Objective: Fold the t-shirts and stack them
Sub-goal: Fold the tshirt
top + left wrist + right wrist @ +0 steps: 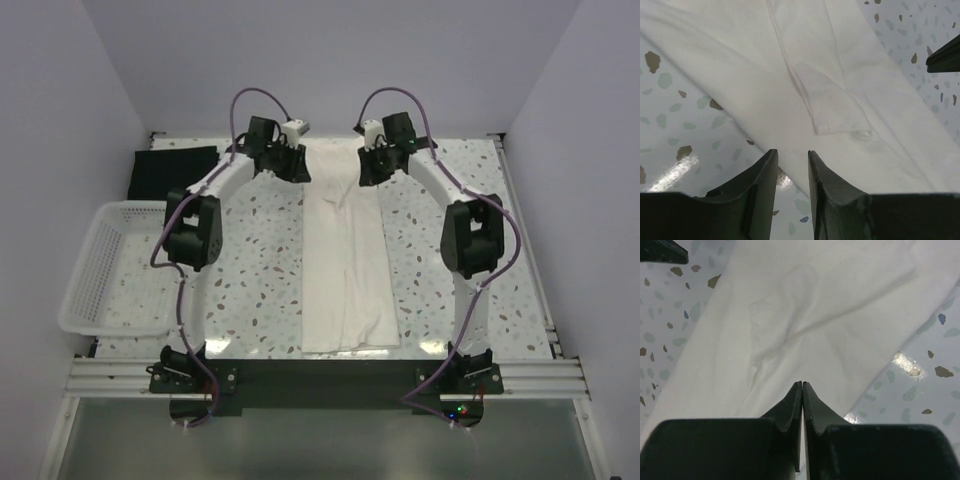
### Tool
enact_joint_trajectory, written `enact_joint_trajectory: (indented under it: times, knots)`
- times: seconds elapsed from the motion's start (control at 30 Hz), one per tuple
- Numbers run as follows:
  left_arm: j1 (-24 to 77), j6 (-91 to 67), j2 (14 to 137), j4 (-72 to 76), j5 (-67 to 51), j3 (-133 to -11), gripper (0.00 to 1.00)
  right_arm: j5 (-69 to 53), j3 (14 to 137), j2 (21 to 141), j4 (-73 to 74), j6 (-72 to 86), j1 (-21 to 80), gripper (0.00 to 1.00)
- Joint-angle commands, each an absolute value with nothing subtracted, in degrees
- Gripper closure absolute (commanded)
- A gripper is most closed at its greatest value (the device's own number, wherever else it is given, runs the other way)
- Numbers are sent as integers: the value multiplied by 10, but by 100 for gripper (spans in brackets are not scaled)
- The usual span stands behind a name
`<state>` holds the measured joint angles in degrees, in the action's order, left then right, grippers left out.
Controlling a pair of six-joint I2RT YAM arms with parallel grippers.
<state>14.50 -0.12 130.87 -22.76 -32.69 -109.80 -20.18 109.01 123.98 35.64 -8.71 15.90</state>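
The cream t-shirt (345, 260) lies as a long narrow strip down the middle of the speckled surface (250, 270). It runs from the upper centre of the top view to just above the arms' bases, and its lower end is squared off. The black t-shirt (175, 170) sits folded flat in the upper left of that view, well apart from the cream one. Just below it, a white lattice basket (85, 270) stands at the left edge.

Both arms reach to the far end of the strip. The left tool (290, 165) is at its upper left edge and the right tool (375, 165) at its upper right edge.

In the left wrist view the left tool (792, 152) is released — its two fingers stand apart with a clear gap. They hover over the cloth's edge, where a folded sleeve shows near the middle of the frame.

In the right wrist view the right tool (802, 384) is clenched, fingertips pressed together over wrinkled cream cloth. No fabric is pinched between them.
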Motion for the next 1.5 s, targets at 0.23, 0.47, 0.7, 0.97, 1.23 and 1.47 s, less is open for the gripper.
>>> enact_joint_trajectory:
  times: [0.23,0.47,0.7,0.97,1.23,1.47]
  knots:
    - [180,19,1359,-261,-331,-1109,66,-178,1094,1292,392,-67,159,100]
    - [177,7,1415,-288,-301,-1156,69,-142,1134,1357,408,-40,153,100]
    - [149,-43,1456,-279,-319,-1198,69,-115,1155,1381,396,-23,147,100]
    - [149,-49,1448,-260,-336,-1198,67,-107,1197,1410,393,-37,140,100]
    - [150,-47,1373,-202,-359,-1144,48,-112,1203,1364,395,-64,139,93]
    - [150,-3,1165,-67,-381,-1010,8,-190,1130,1165,338,-139,138,39]
